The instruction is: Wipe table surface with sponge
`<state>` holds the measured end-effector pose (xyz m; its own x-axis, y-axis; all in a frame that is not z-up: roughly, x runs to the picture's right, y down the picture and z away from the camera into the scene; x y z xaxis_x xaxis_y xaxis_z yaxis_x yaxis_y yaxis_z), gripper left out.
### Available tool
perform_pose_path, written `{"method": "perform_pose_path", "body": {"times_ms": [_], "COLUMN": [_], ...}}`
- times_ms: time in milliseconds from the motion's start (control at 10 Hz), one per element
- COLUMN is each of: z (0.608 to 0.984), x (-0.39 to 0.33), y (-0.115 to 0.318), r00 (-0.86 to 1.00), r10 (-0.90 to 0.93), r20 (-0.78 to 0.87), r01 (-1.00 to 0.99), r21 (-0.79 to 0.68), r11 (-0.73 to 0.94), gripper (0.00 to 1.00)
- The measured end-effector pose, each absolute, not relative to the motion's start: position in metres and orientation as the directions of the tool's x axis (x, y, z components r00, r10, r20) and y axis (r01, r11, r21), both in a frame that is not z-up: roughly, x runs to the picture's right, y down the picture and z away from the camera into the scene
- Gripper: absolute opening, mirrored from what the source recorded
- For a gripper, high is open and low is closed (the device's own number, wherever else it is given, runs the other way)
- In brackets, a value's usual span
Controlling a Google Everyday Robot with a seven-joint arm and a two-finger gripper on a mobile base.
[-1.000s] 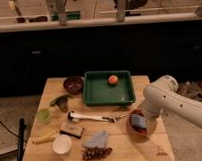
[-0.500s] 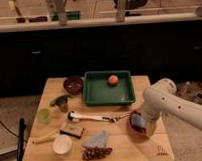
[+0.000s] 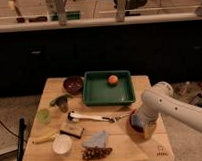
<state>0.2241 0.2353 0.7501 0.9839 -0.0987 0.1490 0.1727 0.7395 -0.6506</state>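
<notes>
Claw (image 3: 138,122): lower right of frame, low at counter (image 3: 122,147); grip cannot be told. Likely sponge (image 3: 71,129), lower left: approach squarely, press flat.

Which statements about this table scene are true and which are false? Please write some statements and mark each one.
1. An orange round object lies inside the green tray. True.
2. The dark bowl stands to the right of the tray. False: the dark bowl stands to the left of the tray.
3. The gripper is low over the right part of the table, in front of the tray. True.
4. The white bowl is inside the tray. False: the white bowl stands on the table near its front left corner.
5. The grapes lie at the front edge, next to a bluish cloth. True.
</notes>
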Motion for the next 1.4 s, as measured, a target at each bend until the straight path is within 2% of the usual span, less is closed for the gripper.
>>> {"method": "perform_pose_path", "body": {"times_ms": [300,1100,1200,1400], "z": [0.757,0.757,0.759,0.761], "x": [0.224,0.241,0.242,0.244], "y": [0.243,0.224,0.224,0.223], "r00": [0.984,0.993,0.990,0.988], "r10": [-0.097,0.118,0.136,0.153], "r20": [0.147,-0.011,-0.021,-0.026], "r01": [0.171,-0.098,-0.118,-0.135], "r21": [-0.660,-0.632,-0.631,-0.630], "r11": [0.732,0.769,0.767,0.765], "gripper": [0.80,0.80,0.78,0.66]}}
